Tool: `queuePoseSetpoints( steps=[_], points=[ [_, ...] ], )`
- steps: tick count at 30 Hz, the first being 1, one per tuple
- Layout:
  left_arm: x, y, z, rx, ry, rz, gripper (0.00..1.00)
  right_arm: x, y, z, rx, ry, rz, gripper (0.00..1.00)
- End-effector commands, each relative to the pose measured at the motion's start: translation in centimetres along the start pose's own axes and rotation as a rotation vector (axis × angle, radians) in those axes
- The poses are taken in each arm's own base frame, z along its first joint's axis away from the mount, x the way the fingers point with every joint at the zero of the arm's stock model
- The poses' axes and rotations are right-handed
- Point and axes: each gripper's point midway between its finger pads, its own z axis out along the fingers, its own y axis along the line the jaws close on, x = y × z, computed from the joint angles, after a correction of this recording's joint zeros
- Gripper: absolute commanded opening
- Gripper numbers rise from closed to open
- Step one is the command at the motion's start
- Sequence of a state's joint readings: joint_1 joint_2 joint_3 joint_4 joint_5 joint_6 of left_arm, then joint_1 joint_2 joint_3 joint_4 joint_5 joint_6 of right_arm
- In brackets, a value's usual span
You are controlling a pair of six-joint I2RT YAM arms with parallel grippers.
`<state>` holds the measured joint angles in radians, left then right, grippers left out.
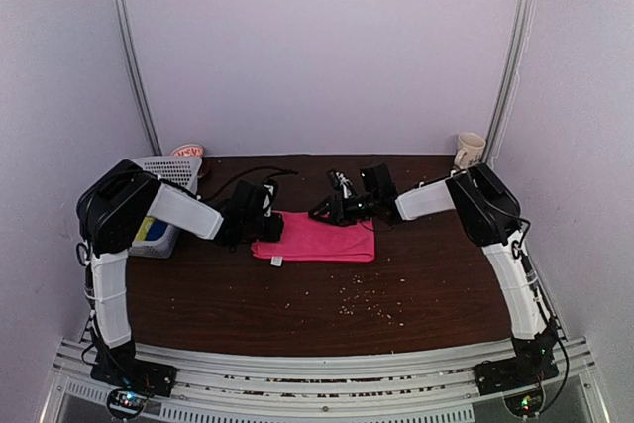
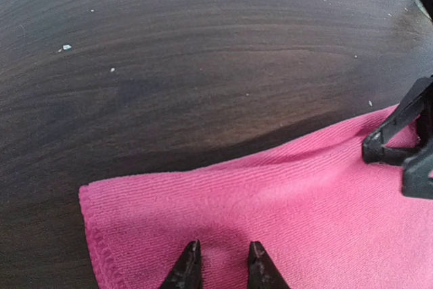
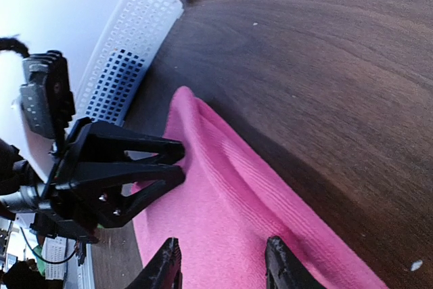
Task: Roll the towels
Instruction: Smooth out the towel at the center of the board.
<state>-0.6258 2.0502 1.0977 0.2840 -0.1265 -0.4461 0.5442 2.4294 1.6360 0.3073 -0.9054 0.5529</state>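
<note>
One bright pink towel [image 1: 322,240] lies flat on the dark wooden table [image 1: 416,284], its long side running left to right. My left gripper [image 1: 269,226] is down on the towel's left end; in the right wrist view its fingers [image 3: 172,151] pinch a raised ridge of the cloth [image 3: 223,214] at the far edge. In its own view, the left gripper [image 2: 223,252] presses into the pink towel [image 2: 284,201]. My right gripper [image 1: 324,212] is at the middle of the towel, near its far edge. Its jaws [image 3: 220,252] stand apart with the cloth lying between them, not pinched.
A white lattice basket [image 1: 168,180] stands at the back left beside the left arm, with a red-and-white item [image 1: 188,151] behind it. A cream mug [image 1: 470,150] sits in the back right corner. Crumbs [image 1: 367,299] are scattered in front of the towel.
</note>
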Motion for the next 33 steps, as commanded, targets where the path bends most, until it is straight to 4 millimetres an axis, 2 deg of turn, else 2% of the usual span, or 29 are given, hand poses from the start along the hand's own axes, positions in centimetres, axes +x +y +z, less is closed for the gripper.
queuePoseSetpoints(
  steps=[1,6,12,16,22,26,29,33],
  points=[
    [0.9,0.5,0.6,-0.016,0.004,-0.018,0.24,0.6,-4.0,-0.3,0.16,-0.026,0.038,0.43],
    [2.8,1.6,1.1,-0.065,0.053,-0.026,0.24,-0.4,-6.3,-2.1,0.263,-0.066,0.052,0.44],
    [4.5,2.0,1.5,-0.077,0.089,-0.035,0.23,-2.1,-6.7,-4.1,0.27,-0.12,0.072,0.45],
    [4.7,2.2,1.5,-0.085,0.094,-0.034,0.24,-2.6,-7.7,-5.6,0.357,-0.134,0.053,0.45],
    [4.0,2.2,1.5,-0.086,0.087,-0.031,0.4,-2.5,-8.5,-7.1,0.437,-0.126,0.032,0.45],
    [2.7,2.1,1.4,-0.093,0.073,-0.019,0.53,-3.7,-7.3,-7.9,0.434,-0.12,-0.032,0.45],
    [1.4,2.2,1.4,-0.095,0.057,-0.018,0.59,-5.2,-5.7,-9.0,0.449,-0.124,-0.121,0.45],
    [-1.0,1.8,0.8,-0.078,0.013,-0.016,0.75,-6.6,-3.2,-10.4,0.458,-0.1,-0.248,0.46]
  ],
)
